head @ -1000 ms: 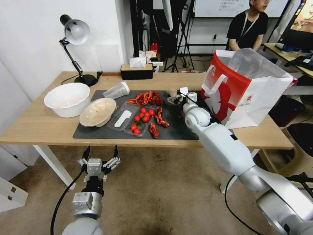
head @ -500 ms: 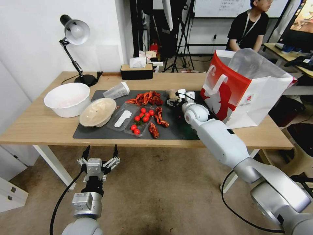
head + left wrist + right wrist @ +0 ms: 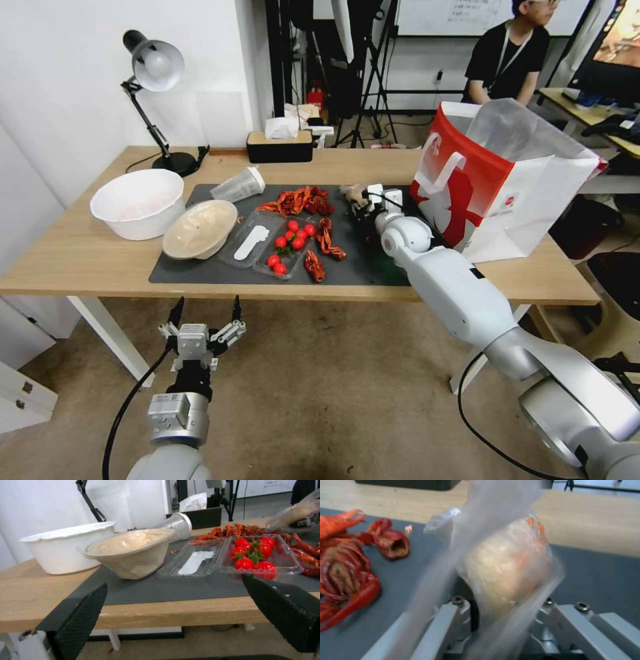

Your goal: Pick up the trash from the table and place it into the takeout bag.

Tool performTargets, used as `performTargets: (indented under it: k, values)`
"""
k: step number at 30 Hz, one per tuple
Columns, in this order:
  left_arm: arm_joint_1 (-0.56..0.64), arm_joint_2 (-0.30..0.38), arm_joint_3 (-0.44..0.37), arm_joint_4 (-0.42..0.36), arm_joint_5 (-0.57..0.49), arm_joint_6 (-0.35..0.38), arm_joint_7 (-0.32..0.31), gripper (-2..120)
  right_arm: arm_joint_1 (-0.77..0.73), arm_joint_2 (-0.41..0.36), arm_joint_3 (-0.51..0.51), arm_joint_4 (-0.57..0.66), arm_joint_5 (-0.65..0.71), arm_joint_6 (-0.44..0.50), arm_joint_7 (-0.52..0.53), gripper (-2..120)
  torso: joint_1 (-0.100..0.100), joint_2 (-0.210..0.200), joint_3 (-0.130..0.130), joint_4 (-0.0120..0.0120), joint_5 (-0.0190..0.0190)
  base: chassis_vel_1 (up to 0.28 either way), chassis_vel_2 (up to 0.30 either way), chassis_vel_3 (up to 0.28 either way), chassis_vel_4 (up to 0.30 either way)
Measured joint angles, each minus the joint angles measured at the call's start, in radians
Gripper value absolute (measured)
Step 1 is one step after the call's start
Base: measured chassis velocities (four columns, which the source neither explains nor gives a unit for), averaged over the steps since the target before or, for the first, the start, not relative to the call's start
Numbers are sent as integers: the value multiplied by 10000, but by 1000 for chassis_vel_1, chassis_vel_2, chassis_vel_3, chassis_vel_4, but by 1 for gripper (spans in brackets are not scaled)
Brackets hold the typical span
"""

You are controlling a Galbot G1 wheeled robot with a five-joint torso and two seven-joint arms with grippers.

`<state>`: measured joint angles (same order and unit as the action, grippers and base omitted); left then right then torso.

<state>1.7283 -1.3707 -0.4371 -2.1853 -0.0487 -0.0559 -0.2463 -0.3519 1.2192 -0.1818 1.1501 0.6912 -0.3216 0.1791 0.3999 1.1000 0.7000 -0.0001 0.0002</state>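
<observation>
Two grippers noted. Left gripper (image 3: 205,308) hangs in front of the table's (image 3: 80,257) front edge, fingers spread wide, holding nothing. On the dark mat (image 3: 220,273): beige round bowl (image 3: 199,229), clear plastic cup (image 3: 238,185). Right gripper (image 3: 357,198), near the mat's far right corner, is closing on the pale plastic-wrapped lump (image 3: 506,567), just beside the takeout bag (image 3: 493,193). The bag's small red logo is unreadable.

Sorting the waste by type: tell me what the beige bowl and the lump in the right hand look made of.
Beige bowl: matte, fibrous-looking pulp or paper, judging by its dull tan wall; a glossy film seems to cover the top. Lump in the right hand: pale and doughy-looking, wrapped in thin clear plastic film, shown by the wrinkles and glare. What is inside is unclear.
</observation>
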Motion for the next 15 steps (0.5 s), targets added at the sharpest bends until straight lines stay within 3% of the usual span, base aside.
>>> performTargets:
  k: [5, 15]
  values:
    - [-17, 31, 18, 1, -9, 0, 1, 100, -76, -378, 6, 769, -64, 320, -177, 9, 0, 1, 0, 1, 0, 0, 0, 0, 0]
    - [12, 104, -10, -43, -34, -1, -13, 100, -501, -1632, 655, 3867, -462, 427, -162, 8, 0, 0, 0, 0, 0, 0, 0, 0, 0]
